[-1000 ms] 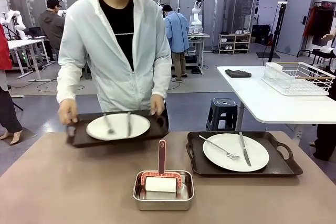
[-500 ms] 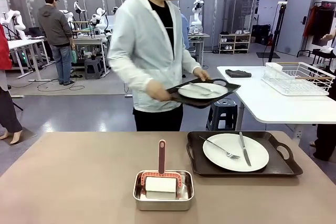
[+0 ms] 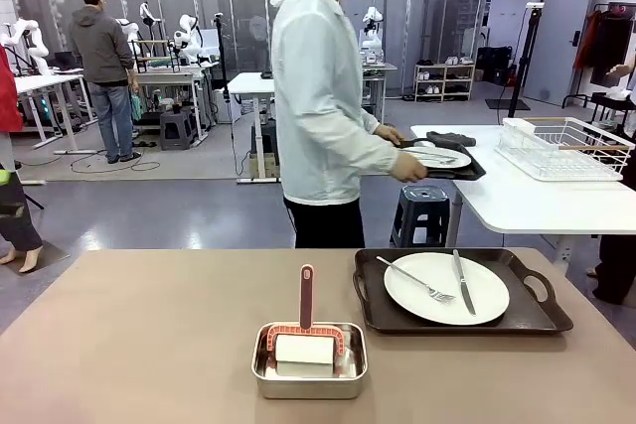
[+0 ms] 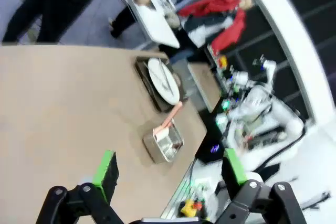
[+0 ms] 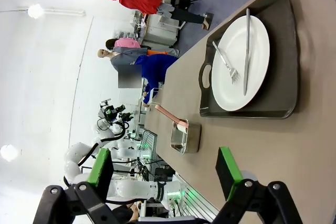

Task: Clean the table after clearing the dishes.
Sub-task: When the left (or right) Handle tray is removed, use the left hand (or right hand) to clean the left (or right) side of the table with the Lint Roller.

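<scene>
Seemingly empty, left gripper (image 4: 169, 167) and right gripper (image 5: 163, 170) gape wide; carry the two-o'clock tray (image 3: 537, 321) level so the fork (image 3: 415, 279) won't slide.

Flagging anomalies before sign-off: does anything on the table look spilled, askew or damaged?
Nothing stands out. The tray sits flat on the table, fork and knife lying on its plate; the steel pan stands square. No spill shows.

matte beige table (image 3: 149, 345), shiny steel pan (image 3: 309, 376)
</scene>
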### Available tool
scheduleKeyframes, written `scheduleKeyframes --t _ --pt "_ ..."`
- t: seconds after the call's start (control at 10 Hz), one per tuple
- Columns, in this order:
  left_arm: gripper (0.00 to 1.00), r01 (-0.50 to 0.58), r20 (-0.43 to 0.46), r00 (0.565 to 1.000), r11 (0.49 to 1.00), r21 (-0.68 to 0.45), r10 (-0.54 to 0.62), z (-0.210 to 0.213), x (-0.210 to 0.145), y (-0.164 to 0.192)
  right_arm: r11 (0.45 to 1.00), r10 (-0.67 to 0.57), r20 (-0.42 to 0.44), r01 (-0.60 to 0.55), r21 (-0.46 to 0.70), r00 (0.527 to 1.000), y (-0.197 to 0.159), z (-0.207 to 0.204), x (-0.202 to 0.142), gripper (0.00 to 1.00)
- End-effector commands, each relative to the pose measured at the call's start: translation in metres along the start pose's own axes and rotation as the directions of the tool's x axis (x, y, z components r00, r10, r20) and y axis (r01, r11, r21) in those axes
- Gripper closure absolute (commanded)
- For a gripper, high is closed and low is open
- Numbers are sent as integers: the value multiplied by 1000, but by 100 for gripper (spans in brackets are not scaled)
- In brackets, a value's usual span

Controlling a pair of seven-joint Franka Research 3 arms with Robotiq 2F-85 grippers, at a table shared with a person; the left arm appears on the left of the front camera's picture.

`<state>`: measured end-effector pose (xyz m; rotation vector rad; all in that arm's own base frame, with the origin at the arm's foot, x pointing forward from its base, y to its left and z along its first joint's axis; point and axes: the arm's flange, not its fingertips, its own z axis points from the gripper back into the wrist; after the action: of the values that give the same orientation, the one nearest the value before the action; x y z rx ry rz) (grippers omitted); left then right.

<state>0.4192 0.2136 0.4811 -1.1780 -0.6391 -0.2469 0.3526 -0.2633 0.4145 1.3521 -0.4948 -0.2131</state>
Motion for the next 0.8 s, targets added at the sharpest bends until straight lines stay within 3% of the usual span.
scheduleKeyframes --t 0.0,0.1,0.3,0.5,0.7 --pt "0 260 -197 948 965 26 -250 -72 24 -58 1000 4 2 -4 8 1000 2 0 0 0" --pt "0 389 -331 868 921 -12 -371 -123 34 -92 1000 4 2 -4 8 1000 2 0 0 0" --pt "0 556 -546 663 825 -98 -512 -213 28 -133 1000 4 2 -4 8 1000 2 0 0 0" --pt "0 640 -706 457 751 -162 -541 -290 3 -152 1000 4 2 -4 8 1000 2 0 0 0" --pt "0 694 -780 306 689 -210 -546 -344 -17 -149 1000 4 2 -4 8 1000 2 0 0 0"
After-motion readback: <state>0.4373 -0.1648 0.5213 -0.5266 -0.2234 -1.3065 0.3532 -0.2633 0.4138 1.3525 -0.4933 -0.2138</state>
